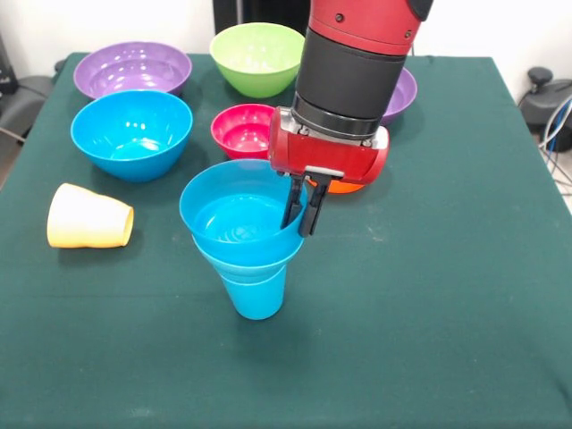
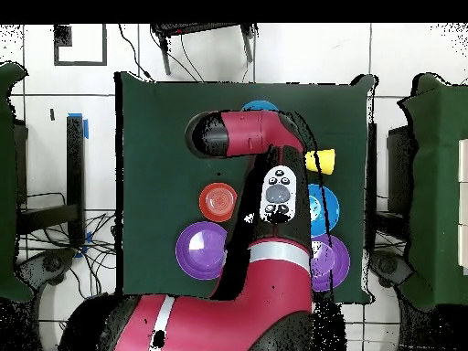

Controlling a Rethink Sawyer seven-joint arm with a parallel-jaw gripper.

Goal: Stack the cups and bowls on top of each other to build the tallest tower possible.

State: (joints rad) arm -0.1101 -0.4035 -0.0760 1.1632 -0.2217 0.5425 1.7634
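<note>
The tower stands near the table's front: a sky-blue tapered cup (image 1: 256, 290) with blue bowls (image 1: 234, 219) nested in its mouth like a funnel. My gripper (image 1: 304, 208) comes down over the top bowl's right rim, one finger inside and one outside, shut on that rim. From overhead only a sliver of the tower (image 2: 260, 107) shows beside the arm, and the gripper is hidden. A pale yellow cup (image 1: 89, 216) (image 2: 322, 162) lies on its side to the left of the tower in the front view.
Loose bowls sit behind the tower: a large blue one (image 1: 131, 134) (image 2: 323, 206), a purple one (image 1: 132, 70), lime green (image 1: 257, 57), pink-red (image 1: 241, 131), a second purple (image 1: 404, 94) (image 2: 202, 249), and orange (image 1: 347, 187) mostly hidden behind my gripper.
</note>
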